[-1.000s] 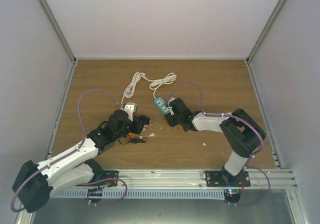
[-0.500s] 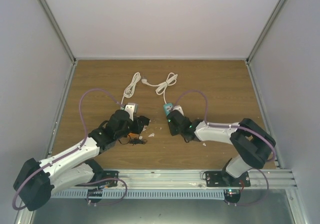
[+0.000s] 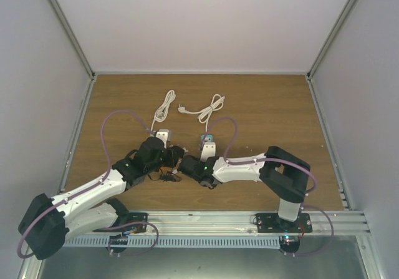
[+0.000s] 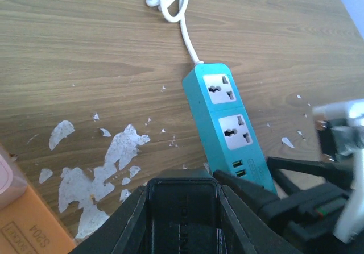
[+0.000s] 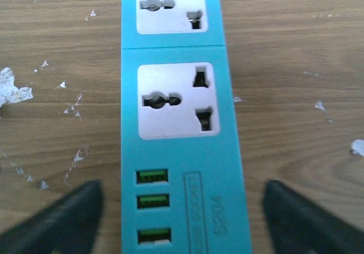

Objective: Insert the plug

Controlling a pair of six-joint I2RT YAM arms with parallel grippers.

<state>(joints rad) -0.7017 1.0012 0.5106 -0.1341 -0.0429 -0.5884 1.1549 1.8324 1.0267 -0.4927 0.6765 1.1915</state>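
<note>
Two arms, left arm (image 3: 87,195) and right arm (image 3: 249,163), met low over the wood worktop (image 3: 274,104). The teal power strip (image 5: 179,152) lay flat near centre, 2 sockets + 3 green USB ports facing up. Its white cord (image 3: 209,109) ran from the far end into a loose coil. Right hand (image 5: 182,223) stood open, fingers (image 5: 62,220) either side of the strip's USB end w/ a gap each side, holding nothing. Left hand (image 4: 183,194) was closed on the plug (image 4: 183,223), a black boxy adapter, just beside the strip's USB end and not in a socket. An orange block (image 4: 28,231) sat at the left-wrist view's corner, near white scuffs (image 4: 122,152).
</note>
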